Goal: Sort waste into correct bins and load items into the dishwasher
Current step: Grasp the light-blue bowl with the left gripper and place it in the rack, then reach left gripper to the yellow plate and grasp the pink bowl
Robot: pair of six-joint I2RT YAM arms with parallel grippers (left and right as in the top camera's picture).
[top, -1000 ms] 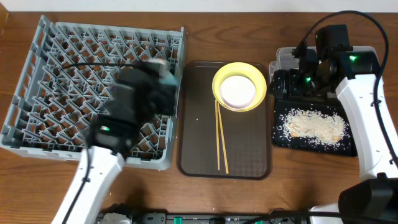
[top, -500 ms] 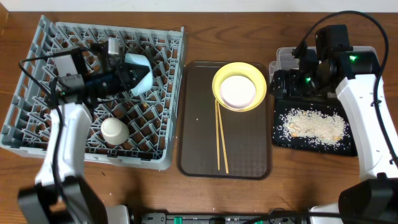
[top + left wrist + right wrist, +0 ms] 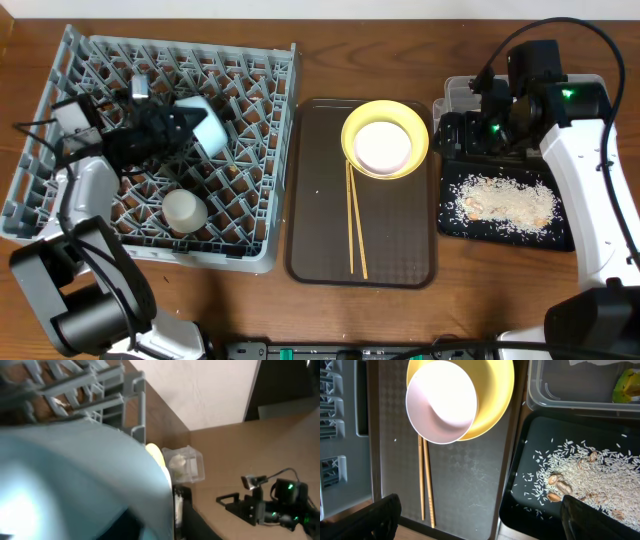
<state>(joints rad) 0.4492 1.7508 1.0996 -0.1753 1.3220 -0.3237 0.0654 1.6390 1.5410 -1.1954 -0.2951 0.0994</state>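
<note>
Blur hides the fingers of the left tool (image 3: 152, 132), gripping a light blue bowl (image 3: 205, 120) over the grey plastic dish rack (image 3: 250, 70). Right tool (image 3: 480, 502) gapes open.

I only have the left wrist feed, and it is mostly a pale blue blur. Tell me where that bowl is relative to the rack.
Observer: The light blue bowl is tilted in the left gripper, toward the far side of the dish rack.
Operator: Report what is already loaded.
Observer: Only the off-white cup, nearer the rack's front edge.
Operator: List what remains on the tray.
Observer: The white bowl sits in the yellow bowl, plus the chopsticks, all on the brown tray.
</note>
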